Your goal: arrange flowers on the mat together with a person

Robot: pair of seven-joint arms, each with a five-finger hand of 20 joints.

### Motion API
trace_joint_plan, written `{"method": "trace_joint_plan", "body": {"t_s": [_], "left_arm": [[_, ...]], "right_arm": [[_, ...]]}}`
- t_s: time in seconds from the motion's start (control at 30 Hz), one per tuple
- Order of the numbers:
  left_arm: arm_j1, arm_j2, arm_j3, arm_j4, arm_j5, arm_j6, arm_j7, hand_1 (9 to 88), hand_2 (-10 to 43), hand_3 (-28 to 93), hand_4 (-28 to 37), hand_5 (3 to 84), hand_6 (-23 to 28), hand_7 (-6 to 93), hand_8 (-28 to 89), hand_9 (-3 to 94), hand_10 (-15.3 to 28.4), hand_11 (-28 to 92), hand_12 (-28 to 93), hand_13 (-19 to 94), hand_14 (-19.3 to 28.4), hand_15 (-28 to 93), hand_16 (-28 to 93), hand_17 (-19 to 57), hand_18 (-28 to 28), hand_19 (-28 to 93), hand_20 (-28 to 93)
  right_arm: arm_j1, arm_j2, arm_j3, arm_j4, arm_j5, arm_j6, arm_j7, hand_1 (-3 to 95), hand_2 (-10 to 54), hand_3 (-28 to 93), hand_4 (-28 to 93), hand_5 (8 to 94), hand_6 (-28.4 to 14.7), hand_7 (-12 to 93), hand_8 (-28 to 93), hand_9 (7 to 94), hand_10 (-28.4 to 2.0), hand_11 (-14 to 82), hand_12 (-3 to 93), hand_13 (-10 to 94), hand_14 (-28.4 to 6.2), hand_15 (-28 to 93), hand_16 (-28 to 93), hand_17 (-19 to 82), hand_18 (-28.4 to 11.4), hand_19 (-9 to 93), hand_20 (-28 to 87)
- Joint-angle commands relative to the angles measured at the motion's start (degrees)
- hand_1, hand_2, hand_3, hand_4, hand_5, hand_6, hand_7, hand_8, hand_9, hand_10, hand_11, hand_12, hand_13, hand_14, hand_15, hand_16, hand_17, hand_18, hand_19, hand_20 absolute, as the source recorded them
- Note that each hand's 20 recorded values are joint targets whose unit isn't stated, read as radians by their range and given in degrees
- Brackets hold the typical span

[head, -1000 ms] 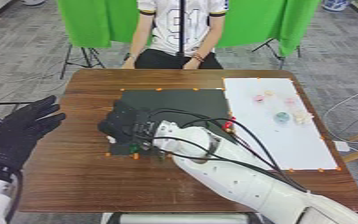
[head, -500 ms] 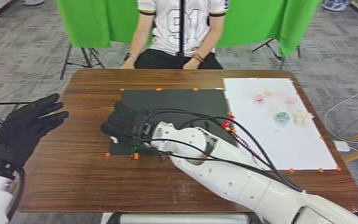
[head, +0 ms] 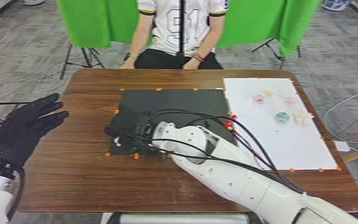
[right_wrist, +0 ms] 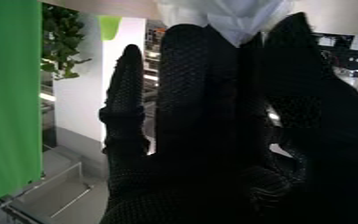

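Observation:
In the head view my right hand (head: 127, 131) is over the left part of the dark mat (head: 189, 102); glove and mat are both black, so its outline is hard to make out. The right wrist view shows the right hand (right_wrist: 189, 115) with a white, petal-like flower (right_wrist: 238, 20) between its thumb and fingers. My left hand (head: 26, 125) is off the table's left side, fingers straight. A pink flower (head: 259, 98), a teal flower (head: 282, 117) and a cream flower (head: 302, 118) lie on the white mat (head: 286, 145). Red pieces (head: 230, 121) sit by the dark mat's right edge.
Bare brown table (head: 87, 180) surrounds the mats, and orange markers (head: 135, 156) line their edges. Black cables (head: 255, 145) loop over my right forearm. Across the table sits a person, hands (head: 191, 63) low beyond the far edge.
My right hand has turned over the dark mat, and its part that stuck out toward the far side has come down. A white spot beside it is still visible. The left hand has barely shifted.

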Motion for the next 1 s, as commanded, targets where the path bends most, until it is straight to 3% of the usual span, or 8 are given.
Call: {"method": "trace_joint_plan", "body": {"t_s": [0.03,0.17,0.2,0.23,0.47,0.67,0.77,1.0], "left_arm": [[0.65,-0.68,0.07,0.05,0.00,0.70,0.05,26.1,0.9,71,-24.9,41.2,6.2,13.3,-8,32.7,13.8,20,14,27,16.5,36,1,-7.1,23.6,49,16],[1.13,-0.89,-0.33,-0.09,-0.04,0.79,0.14,26.1,0.9,71,-24.9,41.2,6.2,13.2,-8,32.7,13.8,20,14,27,16.5,36,1,-7.1,23.6,49,15],[1.42,-1.00,-0.52,-0.20,0.00,0.92,0.21,26.1,0.9,71,-25.0,41.2,6.2,13.2,-8,32.7,13.8,20,14,27,16.5,36,1,-7.1,23.6,49,15],[1.15,-2.01,-0.68,-0.34,0.63,0.52,-0.40,26.1,0.9,71,-25.0,41.2,6.2,13.2,-8,32.8,13.9,20,14,27,16.6,36,1,-7.1,23.6,49,15],[2.70,-3.13,-1.49,-1.11,0.66,0.93,0.17,26.2,1.1,71,-24.9,41.3,6.2,13.3,-8,32.8,13.9,21,14,27,16.6,36,1,-7.1,23.6,49,15],[2.61,-4.67,-0.46,-1.58,0.93,0.43,-0.03,26.2,1.0,71,-24.9,41.3,6.2,13.4,-8,32.7,13.9,21,14,27,16.5,36,1,-7.1,23.6,49,15],[2.13,-5.53,0.35,-1.78,1.32,-0.70,-0.57,26.3,0.8,71,-24.7,41.2,6.2,13.4,-8,32.7,13.8,21,14,27,16.5,36,1,-7.1,23.6,49,15],[2.03,-6.85,1.61,-2.06,1.42,-1.27,-0.65,26.5,0.5,71,-24.6,41.2,6.2,13.3,-8,32.7,13.8,21,14,27,16.5,36,1,-7.1,23.5,49,15]], "right_arm": [[0.14,-0.36,0.42,-1.91,-1.59,-1.84,1.66,37.8,-9.5,82,-28,52.5,3.4,43,-5,63.6,-7.5,32.3,32.5,60,-5.5,65,29,23,-16.0,65,47],[0.70,0.78,-0.14,-3.26,-1.60,-2.00,2.84,37.1,-9.5,83,-28,52.1,3.3,42,-17,62.1,-7.8,34.5,29.3,59,-5.4,65,29,23,-16.1,65,47],[0.76,0.96,0.04,-3.56,-1.65,-2.34,2.62,37.0,-9.5,83,-28,52.1,3.2,42,-18,62.0,-7.8,34.5,29.1,59,-5.5,65,29,23,-16.1,65,47],[1.03,1.37,-0.08,-4.07,-1.52,-2.82,2.71,37.0,-9.5,83,-28,52.1,3.2,42,-18,62.0,-7.8,34.5,29.0,59,-5.5,65,29,23,-16.1,65,47],[-1.11,4.09,4.06,-9.60,-0.07,-6.58,0.80,36.0,-9.5,83,-28,52.3,3.1,41,-19,60.9,-7.9,35.2,27.5,58,-5.7,65,29,23,-16.2,64,46],[-9.60,9.95,16.54,-21.65,11.29,-11.58,2.20,35.0,-9.5,84,-28,50.9,2.5,39,-18,58.3,-8.5,34.8,27.1,57,-6.4,61,27,22,-16.2,63,45],[-14.46,13.15,24.63,-26.57,18.92,-13.73,1.86,34.7,-9.5,84,-28,50.7,2.0,38,-18,57.1,-8.8,34.4,27.0,55,-6.6,59,26,22,-16.3,63,45],[-26.02,21.36,40.72,-34.04,35.53,-15.98,6.12,33.2,-7.3,84,-28,49.4,0.7,35,-17,54.3,-9.6,31.3,26.1,52,-7.5,53,24,20,-17.0,61,43]]}}
